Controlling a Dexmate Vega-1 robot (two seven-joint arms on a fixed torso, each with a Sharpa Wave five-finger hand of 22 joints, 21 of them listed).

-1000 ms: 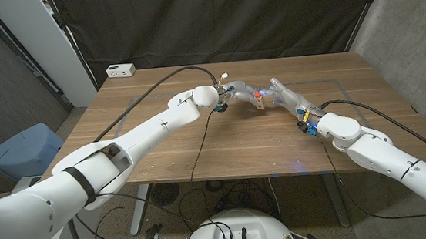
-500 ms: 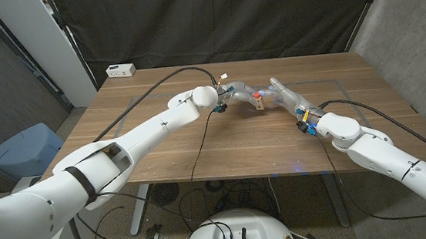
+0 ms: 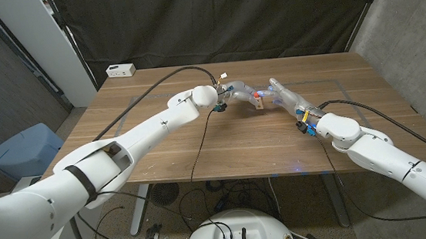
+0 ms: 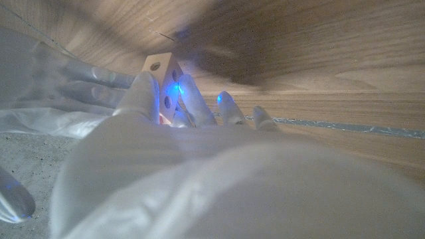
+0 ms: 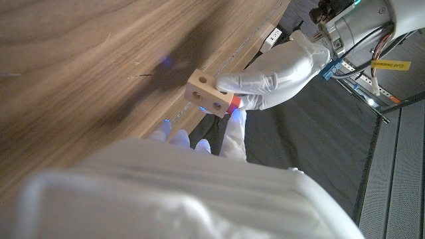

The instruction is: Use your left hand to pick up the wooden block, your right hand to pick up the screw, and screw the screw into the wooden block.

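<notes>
Left robot hand (image 3: 235,94) grips wooden block (image 3: 259,101) above worktop (image 3: 222,138) centre, block clear of surface. Block faces carry round holes. Right robot hand (image 3: 282,96) is open near red screw (image 3: 258,95) against block top. Both hands meet at block. White box (image 3: 121,69) sits at far left worktop corner, well apart. Black cable (image 3: 199,140) crosses worktop under left arm.
</notes>
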